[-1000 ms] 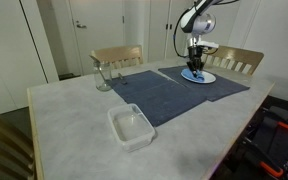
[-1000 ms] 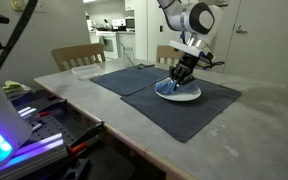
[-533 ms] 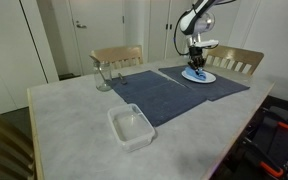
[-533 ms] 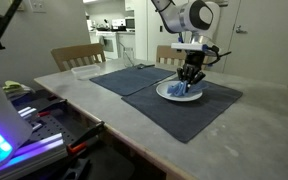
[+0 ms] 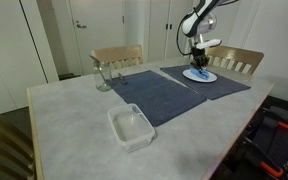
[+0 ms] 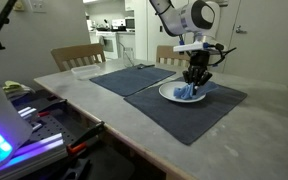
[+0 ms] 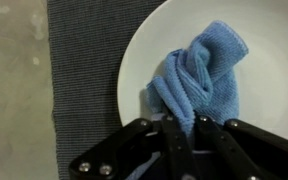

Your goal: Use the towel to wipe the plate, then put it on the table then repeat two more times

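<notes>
Wrist view: gripper (image 7: 184,124), entering from 6 o'clock, clamps bunched towel (image 7: 204,75) w/ jaws nearly closed. Towel rests on plate (image 7: 274,50), prob. held low for wiping.

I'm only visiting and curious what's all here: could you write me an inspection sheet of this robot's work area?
Surface: pale stone-look table with two dark placemats.
Job's things: white plate on a placemat; blue towel bunched up on the plate.
Clutter: glass jug; clear plastic tub, which looks empty.
Grippers: gripper shut on the towel, holding it against the plate.
Cables: black cable by the lit gear beside the table.
Surroundings: wooden chairs at the far side; white doors behind.
</notes>
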`<state>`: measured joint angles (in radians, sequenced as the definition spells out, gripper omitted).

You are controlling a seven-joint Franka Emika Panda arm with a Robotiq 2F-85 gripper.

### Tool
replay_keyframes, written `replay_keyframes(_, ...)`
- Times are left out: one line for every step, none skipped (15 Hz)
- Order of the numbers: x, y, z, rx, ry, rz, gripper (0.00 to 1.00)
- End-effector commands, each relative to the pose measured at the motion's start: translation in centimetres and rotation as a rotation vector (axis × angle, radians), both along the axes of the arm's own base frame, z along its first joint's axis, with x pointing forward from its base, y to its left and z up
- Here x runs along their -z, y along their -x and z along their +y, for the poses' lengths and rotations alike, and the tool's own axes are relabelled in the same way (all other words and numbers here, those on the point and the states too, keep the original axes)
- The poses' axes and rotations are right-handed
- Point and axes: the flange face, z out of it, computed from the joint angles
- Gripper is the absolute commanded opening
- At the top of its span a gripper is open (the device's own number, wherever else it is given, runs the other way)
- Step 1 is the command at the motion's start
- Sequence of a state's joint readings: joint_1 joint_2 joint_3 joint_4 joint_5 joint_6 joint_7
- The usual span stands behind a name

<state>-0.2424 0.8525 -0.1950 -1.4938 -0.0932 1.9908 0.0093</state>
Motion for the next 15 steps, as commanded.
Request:
replay_keyframes(2.4,1.7,0.3,0.030,-0.075,0.052,0.03)
replay_keyframes(2.4,1.8,0.4,0.036,-0.093,0.057,0.03)
replay_keyframes(2.5,1.9,0.6,0.044,-0.119,0.065,0.03)
replay_keyframes(2.6,1.9,0.7,0.052,-0.143,0.071,0.03)
replay_keyframes(2.7,1.9,0.9,0.061,-0.177,0.077,0.03)
replay_keyframes(2.8,2.0,1.1,0.070,-0.211,0.083,0.03)
replay_keyframes(2.9,2.0,1.3,0.080,-0.244,0.084,0.03)
replay_keyframes(3.0,2.1,1.5,0.088,-0.275,0.083,0.03)
replay_keyframes(3.0,2.1,1.7,0.091,-0.311,0.076,0.03)
replay_keyframes(3.1,2.1,1.9,0.091,-0.342,0.070,0.03)
replay_keyframes(3.1,2.1,2.0,0.086,-0.376,0.057,0.03)
replay_keyframes(3.1,2.1,2.2,0.080,-0.407,0.046,0.03)
replay_keyframes(3.1,2.1,2.4,0.068,-0.442,0.031,0.03)
replay_keyframes(3.1,2.0,2.6,0.054,-0.472,0.017,0.03)
replay_keyframes(3.1,2.0,2.7,0.041,-0.502,0.001,0.03)
